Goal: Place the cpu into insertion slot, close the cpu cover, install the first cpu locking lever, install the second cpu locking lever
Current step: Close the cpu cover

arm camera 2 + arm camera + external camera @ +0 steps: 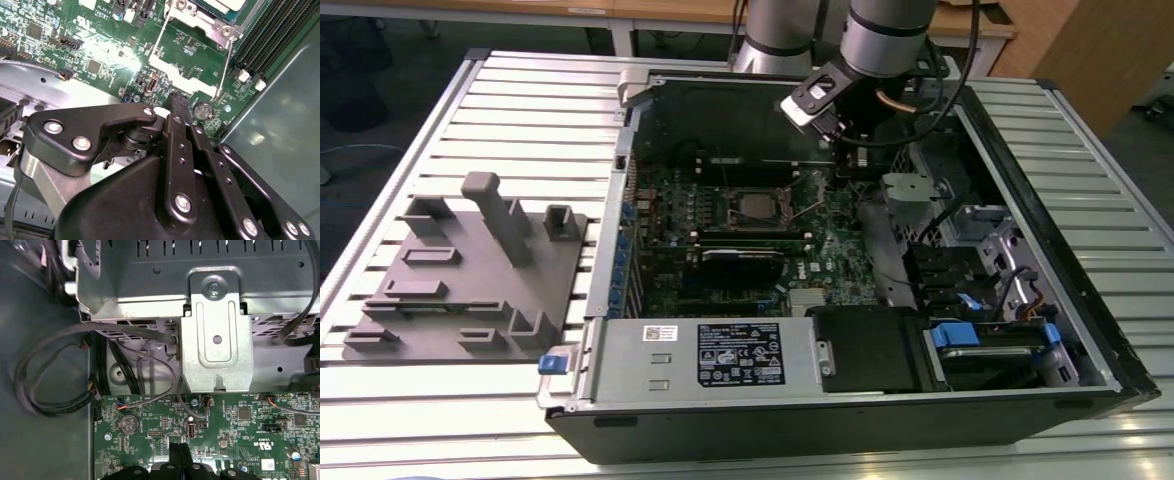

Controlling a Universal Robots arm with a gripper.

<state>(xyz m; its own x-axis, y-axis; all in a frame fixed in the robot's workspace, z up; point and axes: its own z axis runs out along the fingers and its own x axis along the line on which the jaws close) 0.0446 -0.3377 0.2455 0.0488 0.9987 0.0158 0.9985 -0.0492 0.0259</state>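
Observation:
In the exterior view the cpu lies flat with its pale grey top up in the insertion slot on the green motherboard. The dark cpu cover frames it. My gripper hangs over the board just to the exterior view's right of the socket. Both wrist views show its black fingers pressed together, with nothing between them: the gripper and the gripper. The second wrist view catches a corner of the cpu, the socket's metal frame and a thin wire locking lever along its side.
The motherboard sits deep in an open computer case on a slatted table. A metal bracket and loose cables stand close by. Memory slots, a coin battery, a power supply and a grey fixture are also around.

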